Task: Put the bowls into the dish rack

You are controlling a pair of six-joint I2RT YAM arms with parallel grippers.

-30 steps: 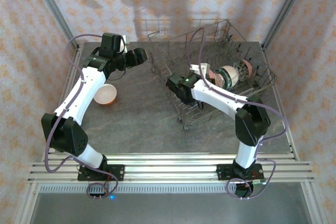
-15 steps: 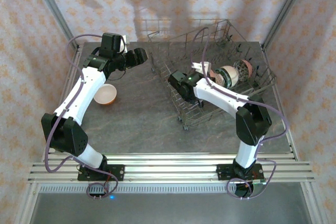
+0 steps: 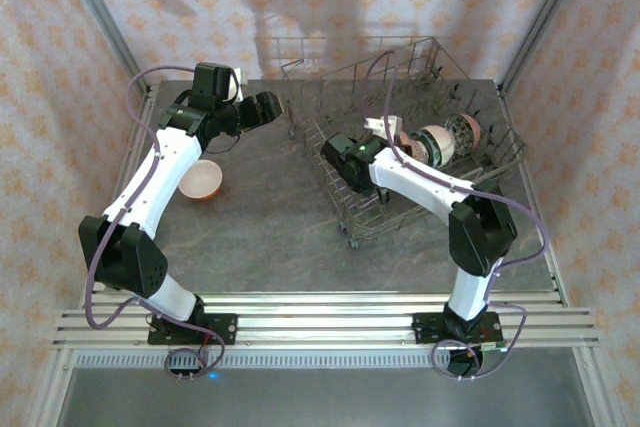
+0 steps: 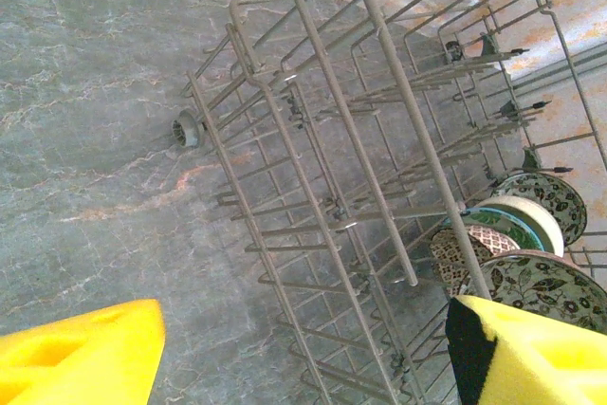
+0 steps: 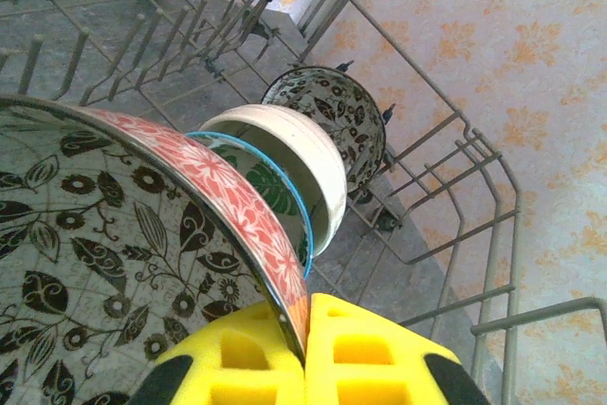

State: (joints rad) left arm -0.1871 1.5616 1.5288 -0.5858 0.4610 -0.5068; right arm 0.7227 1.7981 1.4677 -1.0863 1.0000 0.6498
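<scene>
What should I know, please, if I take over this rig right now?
Right claw: shut on the rim of the red-floral ceramic bowl, held on edge inside the silver wire dish rack.
Left claw: open, empty, over the grey marble table beside the rack.
Done: a cream bowl, a blue-rimmed bowl and a dark-patterned bowl stand racked.
Left: release this bowl; load the orange round bowl lying on the table.

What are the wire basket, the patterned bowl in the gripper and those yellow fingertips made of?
The dish rack looks like thin grey metal wire, matte, maybe coated. The leaf-patterned bowl seems glazed ceramic: glossy print, thin hard rim. The yellow pads on the right gripper look like foam or soft rubber, with moulded pockets; unclear which.
</scene>
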